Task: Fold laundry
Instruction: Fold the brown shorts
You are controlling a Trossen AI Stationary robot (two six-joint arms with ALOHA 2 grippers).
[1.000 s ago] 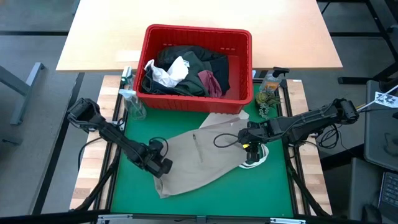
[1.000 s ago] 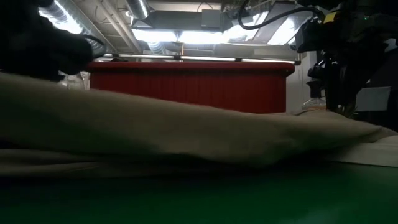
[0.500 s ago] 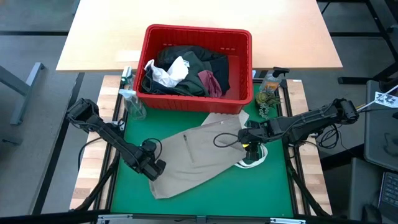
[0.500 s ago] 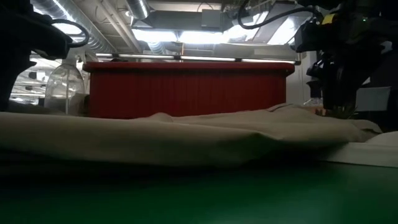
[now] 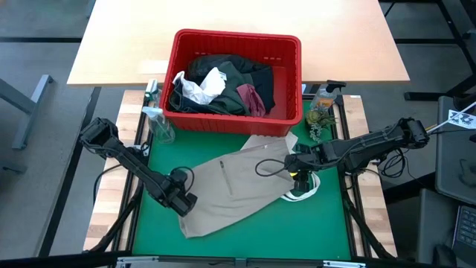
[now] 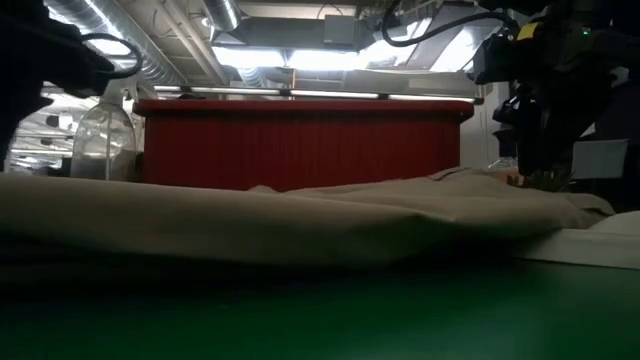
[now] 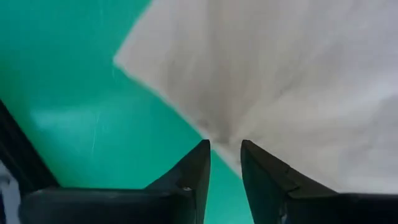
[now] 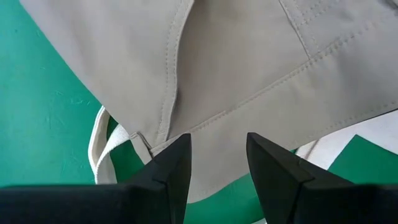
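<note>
A tan garment [image 5: 238, 186] lies spread on the green mat [image 5: 253, 238], running from the near left toward the far right. My left gripper [image 5: 182, 201] points down over its near-left edge [image 7: 205, 124]. Its fingers stand a narrow gap apart [image 7: 225, 168] with nothing between them. My right gripper [image 5: 300, 176] is open over the garment's right end [image 8: 249, 74], a seam and hem showing below it. More laundry, in black, olive, maroon and white, fills the red basket [image 5: 230, 119]. My left gripper stands over the tan garment's near-left edge, and I cannot tell whether its fingertips [image 7: 202, 155] touch the cloth. My right gripper comes down on the garment's right end [image 6: 540, 185] from above, and I cannot tell whether its fingertips touch the cloth either.
The red basket [image 6: 300, 140] stands at the mat's far edge. A clear bottle [image 5: 160, 126] is at its left, and a spray bottle [image 5: 323, 100] and a small plant are at its right. A white cloth with a strap [image 5: 303, 192] lies under the garment's right end.
My left gripper has gone a little toward the table's left edge, drawing the garment's left end with it. That end stood raised a second ago and now lies low and flat on the mat. The right end has stayed where it was.
</note>
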